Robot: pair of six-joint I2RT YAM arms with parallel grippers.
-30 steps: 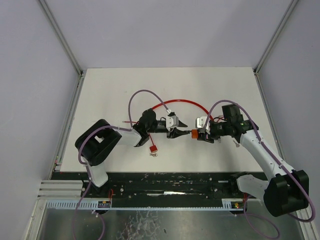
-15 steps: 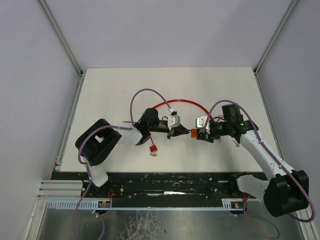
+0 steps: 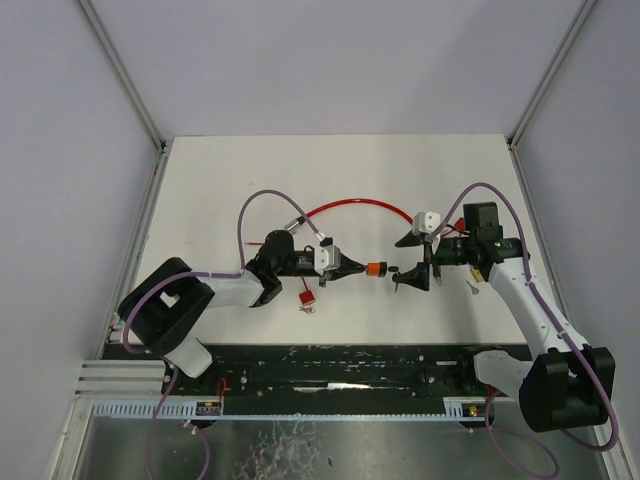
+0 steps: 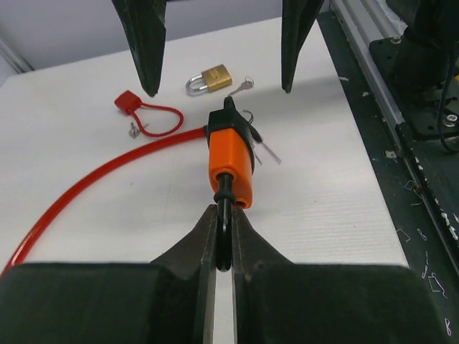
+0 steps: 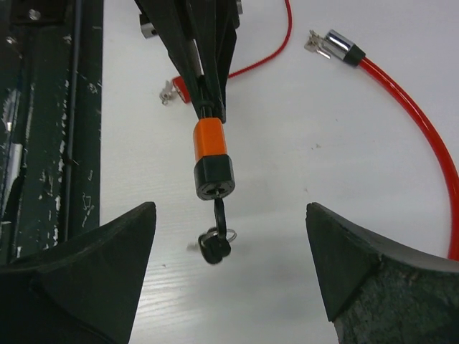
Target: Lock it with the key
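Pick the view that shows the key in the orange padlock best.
Right wrist. The key sticks out of the orange padlock toward the camera, unobstructed against the white table. Left wrist: mostly hidden behind the padlock body. Top external: only a tiny dark speck beside the padlock.

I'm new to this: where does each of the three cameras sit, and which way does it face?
Top external: above and behind the arms, looking down on the table; both arms show whole, bases nearest.
Left wrist: on the left wrist, facing along the shut left gripper to the orange padlock it grips by the shackle.
Right wrist: on the right wrist, looking out between the open right gripper at the same padlock.
Shared: both wrist views show that padlock, from opposite ends.
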